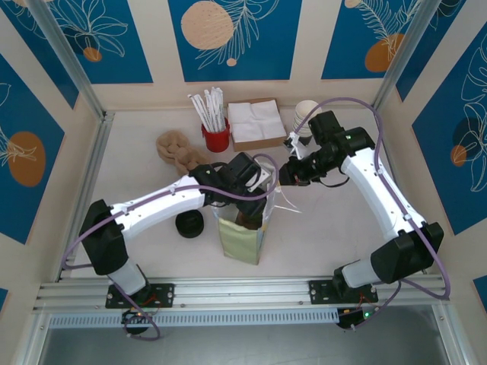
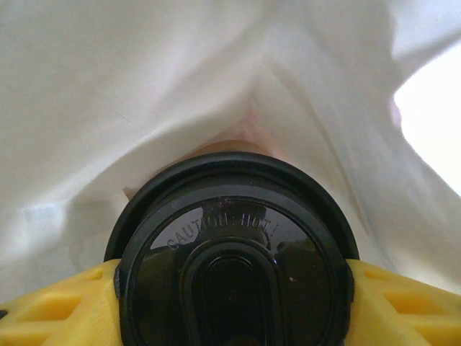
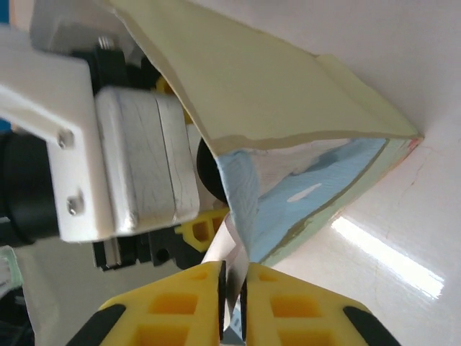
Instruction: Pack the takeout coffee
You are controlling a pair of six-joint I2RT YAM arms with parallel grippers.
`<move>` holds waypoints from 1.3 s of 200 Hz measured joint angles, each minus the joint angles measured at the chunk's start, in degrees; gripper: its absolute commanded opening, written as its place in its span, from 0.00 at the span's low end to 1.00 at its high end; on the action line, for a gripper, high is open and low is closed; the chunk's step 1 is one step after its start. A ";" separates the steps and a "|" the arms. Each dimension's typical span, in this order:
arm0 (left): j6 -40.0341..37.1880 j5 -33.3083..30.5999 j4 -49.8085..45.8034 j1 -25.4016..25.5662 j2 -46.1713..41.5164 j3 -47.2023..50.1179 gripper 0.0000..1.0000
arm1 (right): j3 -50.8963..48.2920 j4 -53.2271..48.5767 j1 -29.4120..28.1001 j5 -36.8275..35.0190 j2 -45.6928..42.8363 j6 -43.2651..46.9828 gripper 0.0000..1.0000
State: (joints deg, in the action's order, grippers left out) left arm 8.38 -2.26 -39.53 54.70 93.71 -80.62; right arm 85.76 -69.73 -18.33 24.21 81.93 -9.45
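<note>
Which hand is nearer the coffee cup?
Left. The left hand grips the coffee cup inside the paper bag; the right hand pinches the bag's edge, just outside.

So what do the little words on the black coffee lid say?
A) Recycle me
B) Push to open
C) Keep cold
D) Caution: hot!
D: in the left wrist view, raised letters on the black lid of the takeout coffee read CAUTION: HOT!

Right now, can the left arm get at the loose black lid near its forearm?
Probably not: the left gripper is clamped on the takeout coffee inside the paper bag, so its jaws aren't free for the black lid.
</note>
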 measured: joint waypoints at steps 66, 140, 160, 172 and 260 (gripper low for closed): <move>0.72 -3.56 -0.26 0.09 2.34 -4.11 0.64 | 4.28 2.93 4.70 1.99 -0.13 -3.45 0.44; 2.75 -4.90 -0.31 0.13 2.51 -4.33 0.64 | 1.01 0.37 0.76 0.59 -4.85 -6.84 0.48; 3.28 -5.44 -0.28 0.20 2.93 -4.61 0.64 | 0.70 0.02 -0.68 -0.02 -4.57 -7.52 0.49; 3.30 -5.75 -0.31 0.24 3.19 -4.70 0.64 | 0.70 0.02 -1.22 -0.28 -4.20 -7.63 0.49; 3.63 -5.95 -0.26 0.26 3.93 -5.38 0.64 | 0.26 -2.56 -1.27 -3.39 0.00 -5.33 0.09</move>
State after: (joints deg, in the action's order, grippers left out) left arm 12.01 -8.21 -39.79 54.96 97.65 -86.00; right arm 86.02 -72.29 -19.59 20.82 81.93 -14.79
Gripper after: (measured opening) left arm 0.642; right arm 0.111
